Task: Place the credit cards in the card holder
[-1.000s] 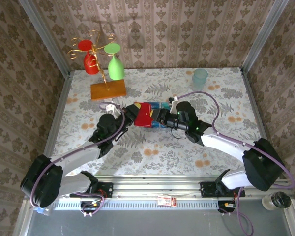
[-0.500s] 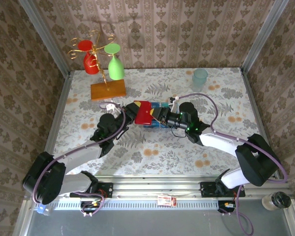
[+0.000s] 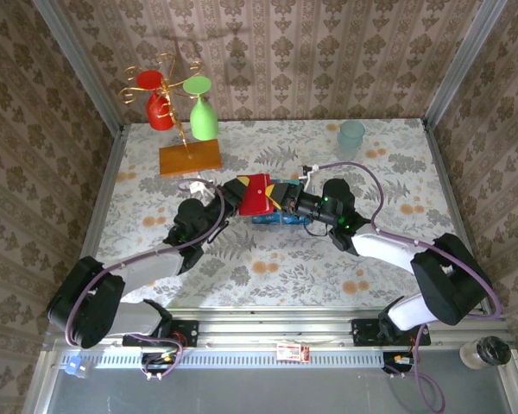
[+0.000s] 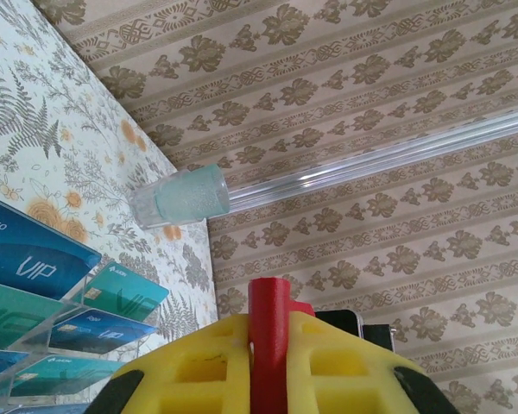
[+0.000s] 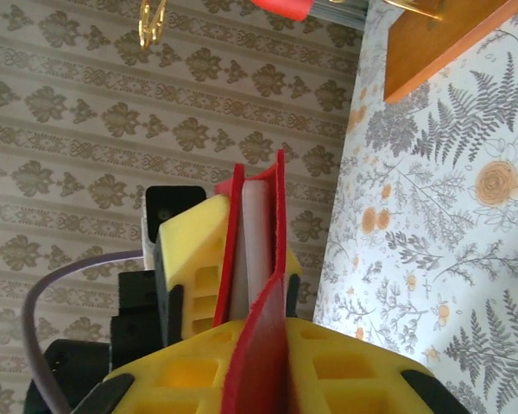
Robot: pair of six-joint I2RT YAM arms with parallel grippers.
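Left gripper is pinching the holder by one edge while right gripper is pinching its flap, probably to spread it open. Cards are sitting in the rack just beside both.

Card holder in L claw: red, smooth, slight sheen. Pads: matt yellow plastic. Above-left of claw, cup: frosted plastic. Cards: glossy plastic.

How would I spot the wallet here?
Look at the middle of the flowered table, where the two arms meet. The card holder is the flat, glossy red square pinched between the left gripper and the right gripper. Neighbouring cards are blue or teal; the other red thing is a glass far back.
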